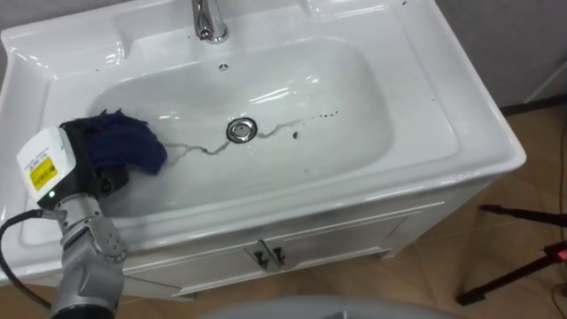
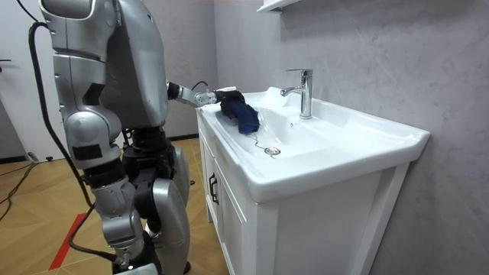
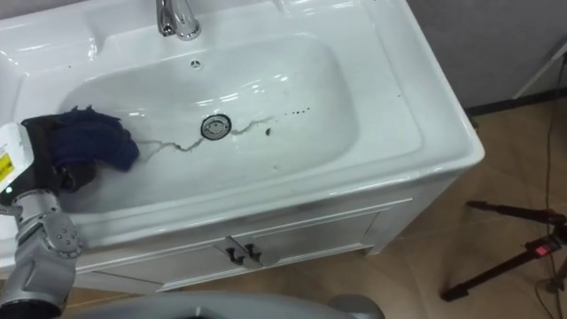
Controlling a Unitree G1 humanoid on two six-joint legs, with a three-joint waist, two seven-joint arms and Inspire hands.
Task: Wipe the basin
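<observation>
**Wipe basin: cloth at left end, dirt to the right**

Position. Robot stands at the near front of the cabinet (image 1: 337, 248), toward its left end. In the room view one arm reaches out over the rim.

Left hand (image 1: 84, 151): low over the left end of the basin (image 1: 372, 97). Fingers are curled into a dark blue cloth (image 1: 133, 146), with the thumb dark beneath it. I read this as a grip on the cloth. The cloth is bunched, lying on or just above the left slope of the bowl; contact cannot be told. In the room view it hangs a little below the hand.

Dirt. A thin dark streak (image 1: 190, 149) starts just right of the cloth and wanders to the drain (image 1: 241, 130). It carries on right of the drain and ends in a few specks (image 1: 323, 115). The faucet (image 1: 209, 22) stands at the far edge, apart from all this.

Key relation. The basin's long axis runs left to right and the streak follows it. All visible dirt lies to the right of the fingers, none behind them. The left hand already has the cloth there, so it is the one to use.

Judgement. Wiping looks barely begun, as the streak reads unbroken. The next stroke probably wants the cloth pressed down and drawn right along the floor of the bowl, through the drain. Risk: the bunched cloth may ride over the thin line, or the reach may fall short of the specks.
</observation>
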